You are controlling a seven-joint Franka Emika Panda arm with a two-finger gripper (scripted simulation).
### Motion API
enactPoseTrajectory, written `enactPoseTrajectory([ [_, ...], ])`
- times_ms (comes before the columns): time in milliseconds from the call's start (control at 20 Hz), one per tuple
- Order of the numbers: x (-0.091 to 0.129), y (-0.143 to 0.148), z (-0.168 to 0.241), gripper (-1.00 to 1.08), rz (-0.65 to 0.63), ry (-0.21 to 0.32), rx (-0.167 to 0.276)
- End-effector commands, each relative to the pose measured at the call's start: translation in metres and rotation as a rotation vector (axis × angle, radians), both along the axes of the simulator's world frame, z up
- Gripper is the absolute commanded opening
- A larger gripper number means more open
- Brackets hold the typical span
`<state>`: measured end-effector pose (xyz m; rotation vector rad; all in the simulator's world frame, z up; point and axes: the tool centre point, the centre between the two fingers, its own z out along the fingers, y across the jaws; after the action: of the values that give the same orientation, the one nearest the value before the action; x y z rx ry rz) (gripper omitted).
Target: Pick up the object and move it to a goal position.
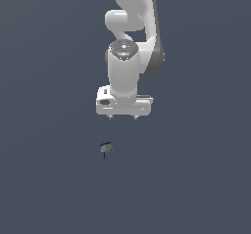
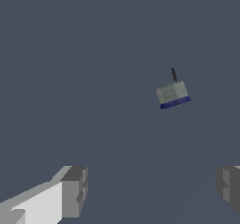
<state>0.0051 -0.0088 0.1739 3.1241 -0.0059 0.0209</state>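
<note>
The object (image 1: 106, 149) is a tiny grey-tan block with a blue edge and a thin dark pin, lying on the dark floor. In the wrist view the object (image 2: 173, 94) sits well apart from both fingers. My white gripper (image 1: 123, 117) hangs above the floor, higher in the exterior view than the object and slightly toward that view's right. It is open, with nothing between its two short fingertips (image 1: 111, 116). In the wrist view the gripper (image 2: 152, 192) shows one grey finger pad (image 2: 74, 192) and the other at the frame's edge, wide apart.
The white arm (image 1: 128, 37) rises above the gripper in the exterior view. A plain dark grey-blue floor (image 1: 49, 179) fills both views, with no other objects and no goal marker showing.
</note>
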Motion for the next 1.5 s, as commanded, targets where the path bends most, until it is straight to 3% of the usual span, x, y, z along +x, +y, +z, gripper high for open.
enactPoseTrajectory([
  [0, 0.0, 0.0, 0.0, 1.0, 0.0, 0.0, 0.0],
  [750, 0.009, 0.008, 0.014, 1.0, 0.027, -0.03, 0.013],
  [1450, 0.049, -0.029, -0.038, 1.0, 0.15, -0.008, 0.007],
])
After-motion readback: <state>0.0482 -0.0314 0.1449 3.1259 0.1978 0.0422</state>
